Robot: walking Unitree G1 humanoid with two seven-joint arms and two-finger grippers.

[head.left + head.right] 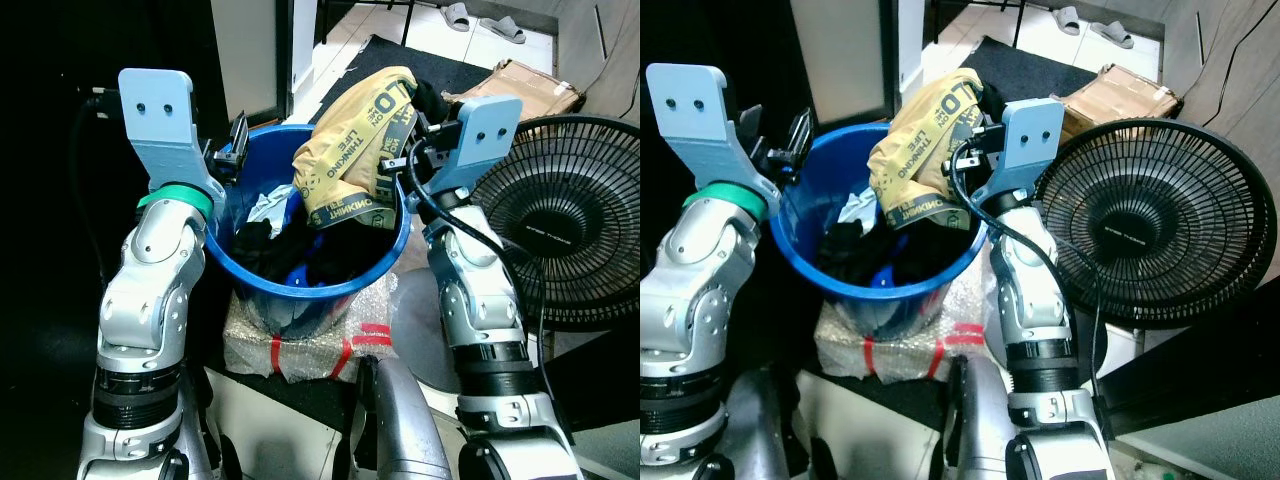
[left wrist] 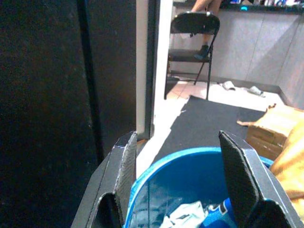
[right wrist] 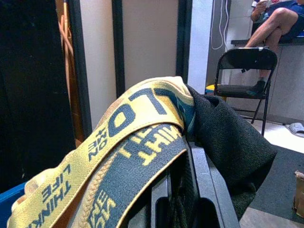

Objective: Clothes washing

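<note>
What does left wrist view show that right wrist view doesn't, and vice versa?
Left wrist only: the left gripper, fingers apart either side of the blue bucket rim, white and blue laundry inside, a black mat, a slipper and a cardboard box beyond.

Right wrist only: the right gripper draped with the yellow printed garment and a dark cloth, cables on the far wall.

Both: the black folding chair, a seated person's legs, the dark door frame, and a bit of the bucket's blue.
</note>
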